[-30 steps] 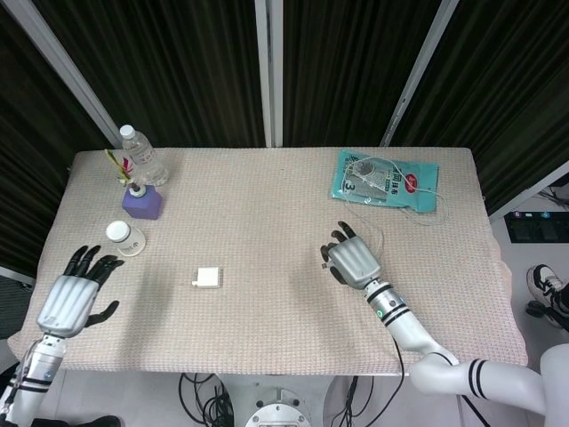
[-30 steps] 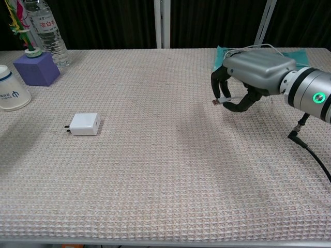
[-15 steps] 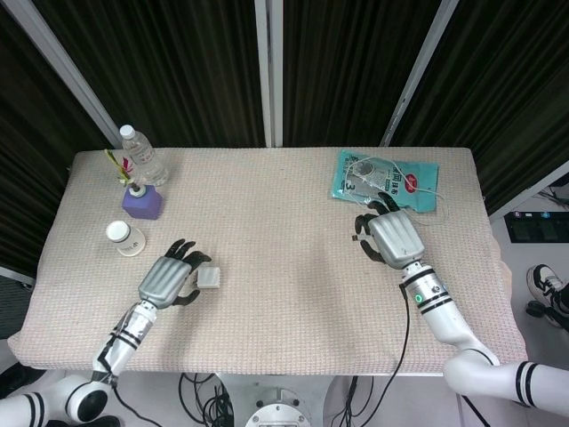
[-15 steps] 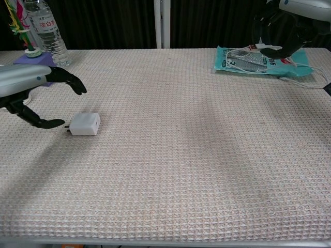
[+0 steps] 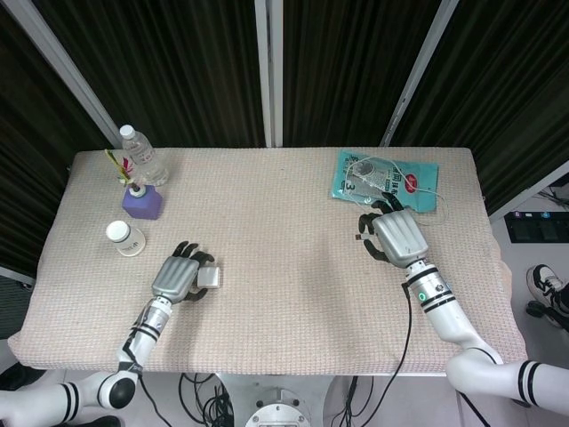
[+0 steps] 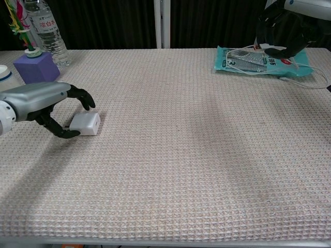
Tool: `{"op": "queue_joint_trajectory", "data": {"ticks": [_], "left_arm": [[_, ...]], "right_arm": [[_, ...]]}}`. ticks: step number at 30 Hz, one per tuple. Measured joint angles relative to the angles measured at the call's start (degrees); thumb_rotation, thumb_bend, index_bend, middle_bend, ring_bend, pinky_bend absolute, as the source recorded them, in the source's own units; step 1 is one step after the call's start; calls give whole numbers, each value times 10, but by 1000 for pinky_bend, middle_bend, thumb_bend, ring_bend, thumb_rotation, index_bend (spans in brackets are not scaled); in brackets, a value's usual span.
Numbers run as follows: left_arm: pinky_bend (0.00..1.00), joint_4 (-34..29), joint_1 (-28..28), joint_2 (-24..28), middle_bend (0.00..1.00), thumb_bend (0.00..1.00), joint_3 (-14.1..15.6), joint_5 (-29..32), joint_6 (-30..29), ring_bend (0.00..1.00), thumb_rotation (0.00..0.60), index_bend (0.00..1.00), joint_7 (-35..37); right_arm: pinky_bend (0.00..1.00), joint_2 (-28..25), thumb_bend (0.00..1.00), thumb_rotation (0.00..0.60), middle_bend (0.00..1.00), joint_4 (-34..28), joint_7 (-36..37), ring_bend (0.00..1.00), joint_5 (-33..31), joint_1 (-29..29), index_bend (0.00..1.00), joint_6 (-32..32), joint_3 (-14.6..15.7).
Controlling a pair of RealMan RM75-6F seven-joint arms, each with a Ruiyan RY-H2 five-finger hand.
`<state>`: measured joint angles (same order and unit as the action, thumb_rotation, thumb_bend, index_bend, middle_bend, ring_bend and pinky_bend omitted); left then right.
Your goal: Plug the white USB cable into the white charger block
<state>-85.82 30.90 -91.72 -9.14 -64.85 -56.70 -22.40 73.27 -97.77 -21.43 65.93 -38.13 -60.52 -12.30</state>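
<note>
The white charger block [image 5: 211, 278] [image 6: 86, 124] lies flat on the woven mat at the left, prongs pointing left. My left hand [image 5: 179, 277] [image 6: 45, 102] is right at it: fingers arch over its far edge and the thumb sits by its near-left corner, while the block still rests on the mat. My right hand [image 5: 396, 238] [image 6: 287, 26] hovers raised at the far right, pinching the plug end of the white USB cable [image 6: 271, 48]. The cable's slack [image 5: 442, 211] [image 6: 306, 82] trails across the teal bag and over the mat.
A teal plastic bag [image 5: 361, 187] [image 6: 225, 62] lies at the back right. At the back left stand a water bottle [image 5: 142, 156] [image 6: 47, 32], a purple block [image 5: 142, 203] [image 6: 35, 67] and a white cup [image 5: 124, 237] [image 6: 4, 74].
My left hand has slid closer and curled around the charger block. The right hand, cable plug in its pinch, has barely shifted since half a second ago.
</note>
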Motion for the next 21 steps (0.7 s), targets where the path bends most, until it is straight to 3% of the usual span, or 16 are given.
{"op": "queue_joint_trajectory", "data": {"ticks": [11, 17, 21], "left_arm": [[85, 27, -4, -20, 295, 200, 10, -8, -24, 106, 582, 323, 22], [84, 28, 2, -19, 296, 276, 12, 2, -15, 106, 466, 322, 19], [83, 24, 6, -17, 296, 310, 12, 8, -11, 106, 431, 322, 19]], "right_arm": [[115, 3, 327, 600, 527, 4, 5, 226, 0, -1, 578, -2, 4], [115, 6, 327, 600, 528, 9, 9, 226, 0, -1, 579, -1, 6], [115, 7, 327, 600, 528, 12, 11, 226, -1, -2, 579, -1, 8]]}}
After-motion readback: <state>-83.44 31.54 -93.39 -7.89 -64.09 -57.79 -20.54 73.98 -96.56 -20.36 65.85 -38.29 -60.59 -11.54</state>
